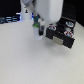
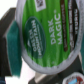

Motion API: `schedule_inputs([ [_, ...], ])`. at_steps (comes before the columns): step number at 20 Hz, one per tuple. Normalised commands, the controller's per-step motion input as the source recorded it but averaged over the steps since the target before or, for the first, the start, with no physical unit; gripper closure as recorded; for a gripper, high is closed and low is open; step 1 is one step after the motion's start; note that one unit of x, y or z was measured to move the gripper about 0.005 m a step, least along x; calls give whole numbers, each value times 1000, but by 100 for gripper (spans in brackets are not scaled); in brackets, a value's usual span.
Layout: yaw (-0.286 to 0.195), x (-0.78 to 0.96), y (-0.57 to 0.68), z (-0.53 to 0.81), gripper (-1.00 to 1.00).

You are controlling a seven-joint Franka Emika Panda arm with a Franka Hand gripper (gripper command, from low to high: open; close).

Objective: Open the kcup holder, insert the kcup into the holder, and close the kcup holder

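The kcup fills the wrist view, its round green-and-white foil top ringed by a white rim. In the exterior view the kcup shows as a small green-and-white spot in my gripper, which is shut on it above the table. A teal finger pad presses against the cup's side. The kcup holder, a black box, sits just to the exterior view's right of the gripper. Its drawer is pulled out toward the front, with slots showing on top.
The white tabletop spreads across the front of the exterior view. Dark clutter lines the back edge at the exterior view's left. A large white upright body rises behind the gripper.
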Motion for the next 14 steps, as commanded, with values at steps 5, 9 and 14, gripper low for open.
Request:
schedule_inputs([
  [5,24,44,646,436,100],
  [9,16,47,661,332,100],
  [14,36,45,638,140,100],
])
